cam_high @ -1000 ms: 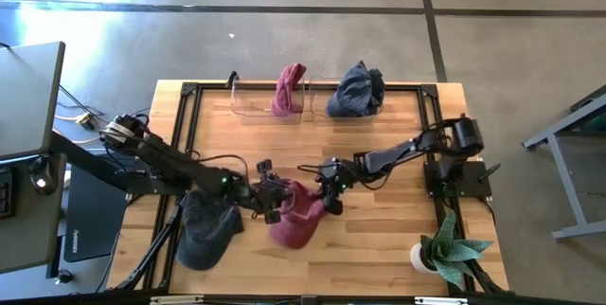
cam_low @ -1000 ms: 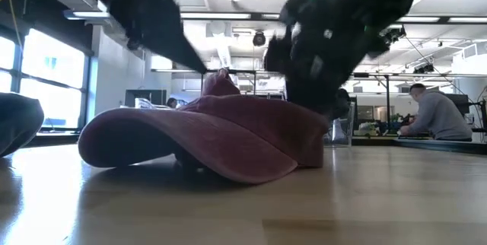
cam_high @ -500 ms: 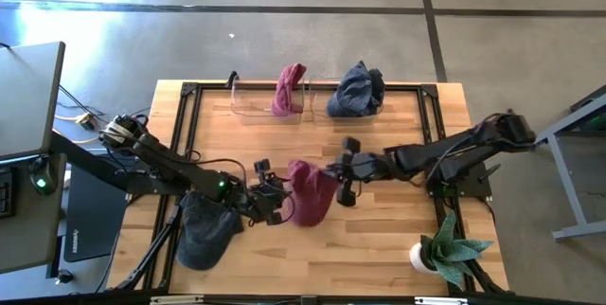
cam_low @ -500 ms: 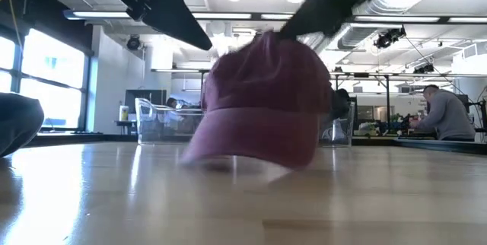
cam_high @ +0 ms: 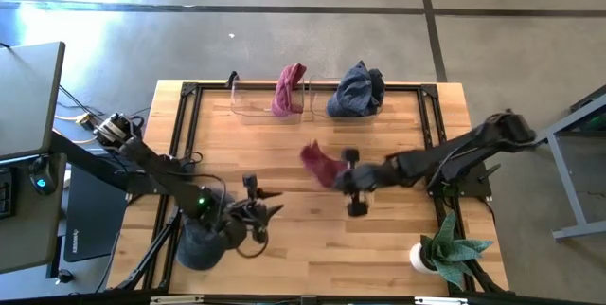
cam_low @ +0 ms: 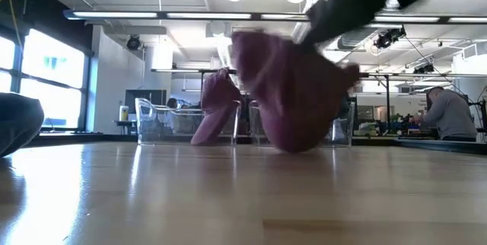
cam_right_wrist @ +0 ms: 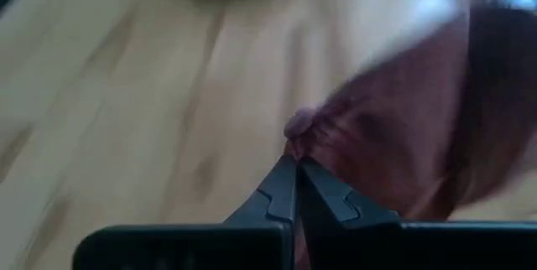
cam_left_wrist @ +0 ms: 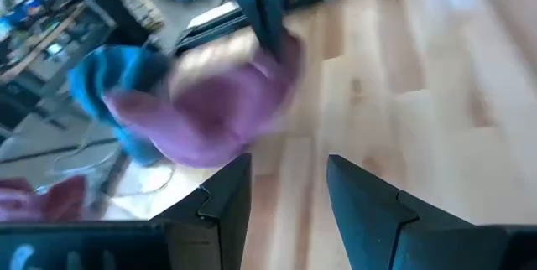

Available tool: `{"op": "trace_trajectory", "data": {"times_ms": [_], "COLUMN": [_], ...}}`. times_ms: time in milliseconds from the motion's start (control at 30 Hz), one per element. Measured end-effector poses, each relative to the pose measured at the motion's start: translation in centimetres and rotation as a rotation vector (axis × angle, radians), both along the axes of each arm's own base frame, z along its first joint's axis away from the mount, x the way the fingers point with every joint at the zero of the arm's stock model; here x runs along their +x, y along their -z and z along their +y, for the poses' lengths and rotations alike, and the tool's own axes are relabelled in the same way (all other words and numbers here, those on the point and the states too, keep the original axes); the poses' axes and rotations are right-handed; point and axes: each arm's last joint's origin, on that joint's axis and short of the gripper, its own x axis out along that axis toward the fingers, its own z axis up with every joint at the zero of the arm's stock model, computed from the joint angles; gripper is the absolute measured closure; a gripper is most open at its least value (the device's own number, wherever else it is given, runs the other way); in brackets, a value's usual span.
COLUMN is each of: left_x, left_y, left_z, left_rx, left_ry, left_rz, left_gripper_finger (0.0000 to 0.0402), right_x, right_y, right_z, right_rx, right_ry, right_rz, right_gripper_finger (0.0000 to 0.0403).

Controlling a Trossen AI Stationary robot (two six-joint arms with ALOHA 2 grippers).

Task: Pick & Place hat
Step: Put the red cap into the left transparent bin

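A maroon cap (cam_high: 320, 165) hangs in the air over the middle of the table and is clear of the wood in the low view (cam_low: 293, 93). My right gripper (cam_high: 343, 178) is shut on it. My left gripper (cam_high: 262, 212) is open and empty, near and to the left of the cap, whose shape shows ahead of its fingers in the left wrist view (cam_left_wrist: 210, 111). A dark grey cap (cam_high: 206, 241) lies on the table near the front left edge, under my left arm. My right gripper pinches a bunched bit of the maroon cap's cloth (cam_right_wrist: 300, 129) between its two shut fingers (cam_right_wrist: 281, 188). It comes at the cap slanting down, from the table's right side. The cap is lifted clear of the table and hangs tilted from the fingers.
Two clear bins stand at the far edge, one with a maroon cap (cam_high: 289, 89) and one with a dark blue cap (cam_high: 357, 90). A potted plant (cam_high: 445, 253) stands at the front right corner. A person sits in the room behind (cam_low: 445, 112).
My right gripper has risen and gone toward the table's far right, taking the maroon cap with it. The cap lay flat on the table and now hangs clear of it, tipped up. My left gripper has drawn back toward the near left, away from the cap.
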Motion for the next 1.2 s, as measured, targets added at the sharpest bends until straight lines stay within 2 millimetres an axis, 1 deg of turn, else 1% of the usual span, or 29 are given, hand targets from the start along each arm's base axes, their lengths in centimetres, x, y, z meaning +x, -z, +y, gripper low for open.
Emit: {"op": "trace_trajectory", "data": {"times_ms": [100, 200, 233, 300, 367, 433, 567, 600, 667, 733, 767, 867, 933, 1033, 1100, 1133, 1200], "left_x": [0.2, 0.4, 0.6, 0.6, 0.7, 1.0, 2.0, 2.4, 3.3, 4.6, 5.3, 7.4, 8.6, 9.7, 9.9, 9.7, 10.0], "left_y": [0.5, 1.0, 1.1, 1.3, 1.3, 1.2, 1.7, 1.9, 2.4, 3.3, 3.8, 5.5, 6.9, 8.9, 9.9, 10.1, 9.6], "left_z": [-0.5, -0.7, -0.8, -0.9, -1.0, -0.7, -0.1, 0.1, 0.4, 1.0, 1.4, 2.7, 3.8, 5.7, 6.8, 7.3, 7.8], "left_rx": [-0.022, -0.031, -0.039, -0.043, -0.053, -0.074, -0.125, -0.134, -0.160, -0.192, -0.212, -0.296, -0.359, -0.438, -0.457, -0.451, -0.430], "left_ry": [0.049, 0.066, 0.073, 0.084, 0.094, 0.107, 0.132, 0.131, 0.130, 0.128, 0.125, 0.133, 0.144, 0.095, 0.015, -0.041, -0.137], "left_rz": [0.025, 0.040, 0.038, 0.046, 0.044, 0.051, 0.070, 0.068, 0.060, 0.055, 0.055, 0.045, 0.074, 0.130, 0.200, 0.232, 0.238], "left_gripper_finger": [0.0250, 0.0250, 0.0250, 0.0250, 0.0250, 0.0250, 0.0250, 0.0250, 0.0250, 0.0250, 0.0250, 0.0250, 0.0250, 0.0250, 0.0250, 0.0250, 0.0250], "right_x": [1.1, 1.9, 2.0, 2.1, 2.1, 2.0, 1.6, 1.5, 1.5, 1.5, 1.5, 1.4, 1.4, 1.2, 0.8, 0.6, -0.1], "right_y": [3.9, 7.5, 8.4, 9.4, 9.5, 9.0, 6.3, 5.7, 4.7, 4.4, 4.5, 6.0, 7.2, 8.4, 8.8, 8.9, 8.7], "right_z": [2.3, 4.2, 4.6, 5.2, 5.3, 5.3, 5.4, 5.3, 5.0, 4.6, 4.4, 4.5, 4.6, 4.6, 4.3, 4.2, 3.8], "right_rx": [0.038, 0.056, 0.053, 0.058, 0.093, 0.140, 0.228, 0.234, 0.227, 0.216, 0.207, 0.187, 0.170, 0.147, 0.118, 0.101, 0.072], "right_ry": [-0.071, -0.129, -0.141, -0.158, -0.154, -0.156, -0.206, -0.190, -0.075, 0.055, 0.087, 0.109, 0.104, 0.105, 0.136, 0.165, 0.221], "right_rz": [0.131, 0.214, 0.235, 0.253, 0.262, 0.255, 0.188, 0.162, 0.099, 0.063, 0.069, 0.149, 0.208, 0.277, 0.325, 0.342, 0.383], "right_gripper_finger": [0.0396, 0.0383, 0.0376, 0.0355, 0.0327, 0.0295, 0.0244, 0.0236, 0.0231, 0.0237, 0.0245, 0.0279, 0.0307, 0.0350, 0.0378, 0.0390, 0.0398]}}
